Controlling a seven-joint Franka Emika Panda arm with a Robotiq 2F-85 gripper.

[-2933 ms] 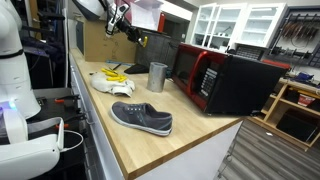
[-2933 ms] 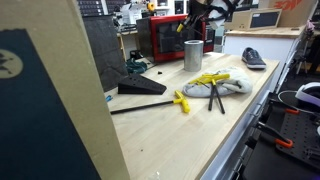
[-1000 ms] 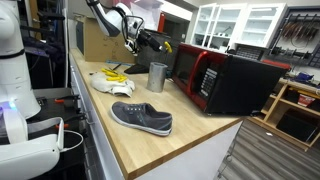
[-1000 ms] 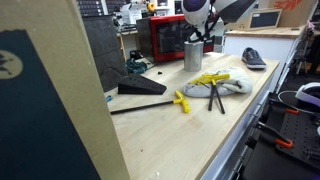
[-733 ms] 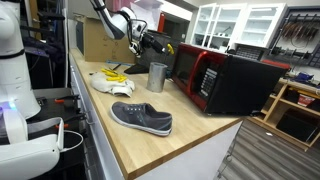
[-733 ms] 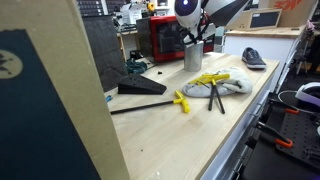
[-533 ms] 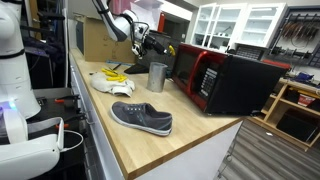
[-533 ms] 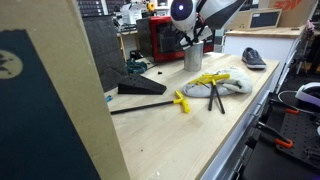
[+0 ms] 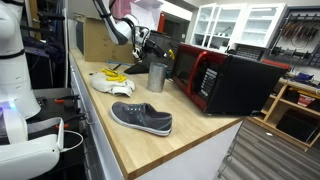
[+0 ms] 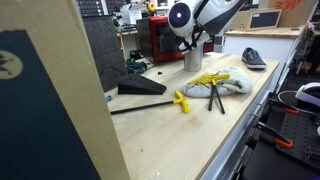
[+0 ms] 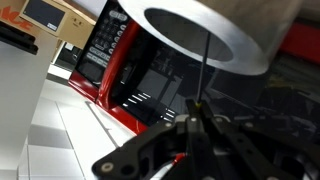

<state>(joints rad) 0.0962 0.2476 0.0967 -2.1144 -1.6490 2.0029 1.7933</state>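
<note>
The arm (image 9: pixel 118 22) bends down over the back of the tabletop (image 9: pixel 195 135), its wrist tilted toward the metal cup (image 9: pixel 157 77), which stands upright just beside the red microwave (image 9: pixel 215 80). The pincer (image 11: pixel 195 108) is pinched closed on a thin dark rod (image 11: pixel 203 70) that points at the cup's mouth.

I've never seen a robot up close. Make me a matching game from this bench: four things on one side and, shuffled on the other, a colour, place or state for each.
Things:
1. metal cup
2. shoe
3. microwave
4. end effector

Descriptions:
a. red front, black body
b. shut, just above the metal cup
c. dark with a pale sole, lying by itself on the wood
d. upright, between the white cloth and the microwave

Pairs: 1-d, 2-c, 3-a, 4-b
</note>
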